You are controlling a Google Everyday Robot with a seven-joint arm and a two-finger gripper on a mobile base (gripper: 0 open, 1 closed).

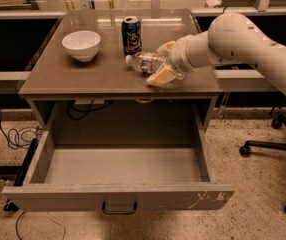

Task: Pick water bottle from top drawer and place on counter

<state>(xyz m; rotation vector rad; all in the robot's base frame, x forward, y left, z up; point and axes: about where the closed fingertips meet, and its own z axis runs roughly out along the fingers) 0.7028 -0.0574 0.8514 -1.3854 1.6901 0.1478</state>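
Note:
The water bottle [145,62] lies on its side on the counter [103,76], cap pointing left, just right of the dark blue can. My gripper [163,62] reaches in from the right and straddles the bottle's base end, low over the counter's right front part. The white arm [243,39] runs off to the right. The top drawer [118,196] is pulled fully out below the counter, its inside bare grey, with the dark pull handle [119,207] at front centre and white scratches at front right.
A white bowl [81,44] stands at the counter's left. A dark blue soda can [131,35] stands upright behind the bottle. An office chair base [278,149] is on the floor at right. Cables [18,134] lie on the floor at left.

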